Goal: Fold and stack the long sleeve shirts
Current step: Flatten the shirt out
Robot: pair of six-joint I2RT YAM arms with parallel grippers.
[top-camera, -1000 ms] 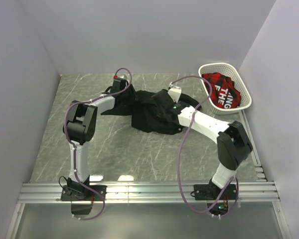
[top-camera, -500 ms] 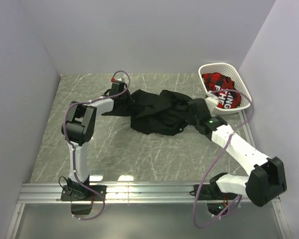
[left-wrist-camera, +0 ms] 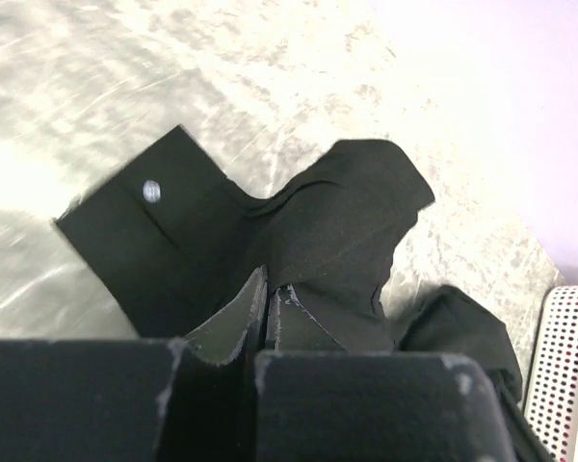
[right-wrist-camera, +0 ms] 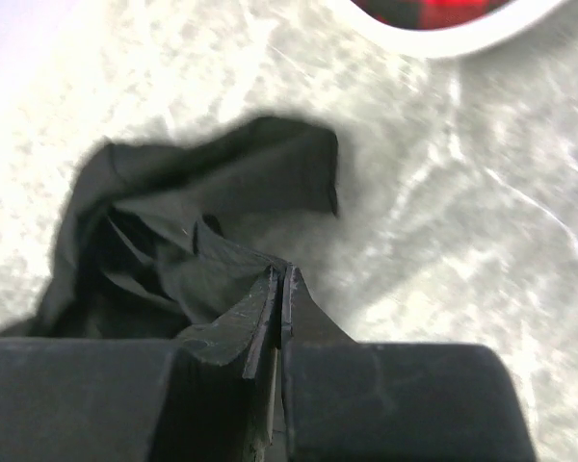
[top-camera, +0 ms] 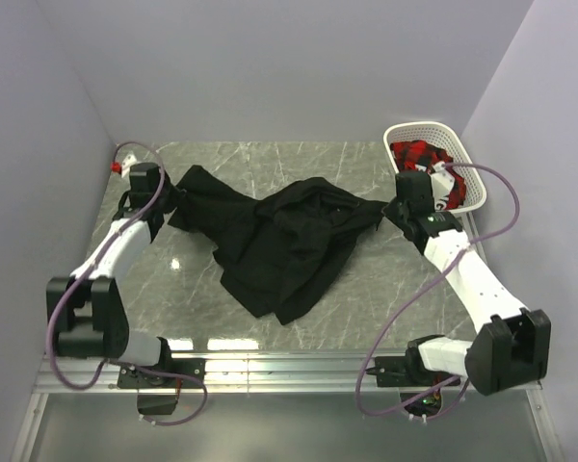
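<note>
Grey marbled table (top-camera: 270, 164), seen from above: the black long sleeve shirt (top-camera: 279, 245) lies crumpled, stretched between the left gripper (top-camera: 170, 192) and the right gripper (top-camera: 389, 208). Left wrist view: jaws pinched together on a black fold; ahead lies a flat cuff with one white button (left-wrist-camera: 152, 191). Right wrist view: jaws clamped on rumpled, blurred fabric; beyond, a white basket (right-wrist-camera: 433, 38) is cut off.
</note>
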